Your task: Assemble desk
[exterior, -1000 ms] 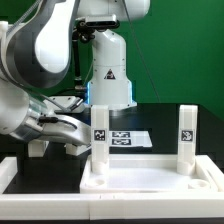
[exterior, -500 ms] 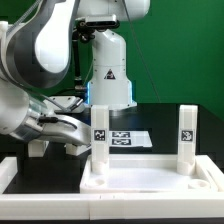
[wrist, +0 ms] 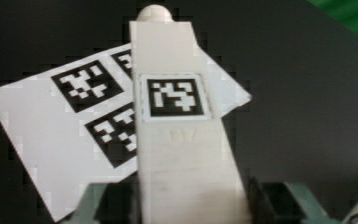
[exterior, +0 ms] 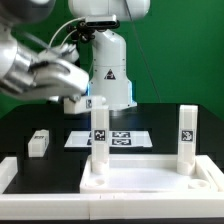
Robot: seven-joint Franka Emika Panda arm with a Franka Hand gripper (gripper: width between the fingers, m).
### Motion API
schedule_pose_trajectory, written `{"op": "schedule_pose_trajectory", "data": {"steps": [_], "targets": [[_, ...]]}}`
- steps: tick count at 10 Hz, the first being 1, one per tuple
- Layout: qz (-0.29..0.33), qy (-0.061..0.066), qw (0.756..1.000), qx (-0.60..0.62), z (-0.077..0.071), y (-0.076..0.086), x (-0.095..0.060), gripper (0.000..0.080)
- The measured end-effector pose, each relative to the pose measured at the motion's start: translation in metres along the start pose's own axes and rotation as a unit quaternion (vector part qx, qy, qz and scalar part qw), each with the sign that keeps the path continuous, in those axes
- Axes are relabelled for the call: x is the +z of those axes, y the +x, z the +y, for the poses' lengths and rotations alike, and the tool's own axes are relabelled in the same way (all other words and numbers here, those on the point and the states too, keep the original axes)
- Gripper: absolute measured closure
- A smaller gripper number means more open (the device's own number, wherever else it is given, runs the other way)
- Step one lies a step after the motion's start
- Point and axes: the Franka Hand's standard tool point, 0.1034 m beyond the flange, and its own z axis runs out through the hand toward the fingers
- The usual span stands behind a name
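Note:
The white desk tabletop (exterior: 150, 180) lies at the front with two tagged legs standing upright on it, one at the exterior view's left (exterior: 100, 140) and one at its right (exterior: 187, 135). A third leg (exterior: 40, 142) lies loose on the black table at the exterior view's left. My gripper (exterior: 88, 103) is raised above the table, behind the left upright leg. In the wrist view my gripper (wrist: 190, 200) is shut on a fourth white leg (wrist: 172, 100), which points away from the camera, tag up, with its peg end farthest out.
The marker board (exterior: 125, 138) lies flat on the table behind the tabletop and shows under the held leg in the wrist view (wrist: 60, 110). The robot's white base (exterior: 110, 70) stands at the back. A white rail (exterior: 20, 168) edges the table's front left.
My arm has risen from low over the table at the exterior view's left to well above it, uncovering the loose leg lying there.

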Motion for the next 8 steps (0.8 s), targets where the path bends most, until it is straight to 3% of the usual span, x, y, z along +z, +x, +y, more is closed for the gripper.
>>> {"op": "schedule_pose_trajectory", "data": {"steps": [2, 4, 6, 7, 8], "targets": [[0.029, -0.002, 1.0, 0.003, 0.005, 0.013, 0.004, 0.0512], [0.094, -0.001, 0.996, 0.006, -0.006, 0.009, 0.002, 0.0512], [0.18, 0.007, 0.983, 0.046, -0.068, -0.025, 0.017, 0.0512], [0.217, 0.015, 0.974, 0.059, -0.099, -0.031, 0.02, 0.0512], [0.234, 0.034, 0.969, 0.071, -0.116, -0.028, 0.018, 0.0512]]}}
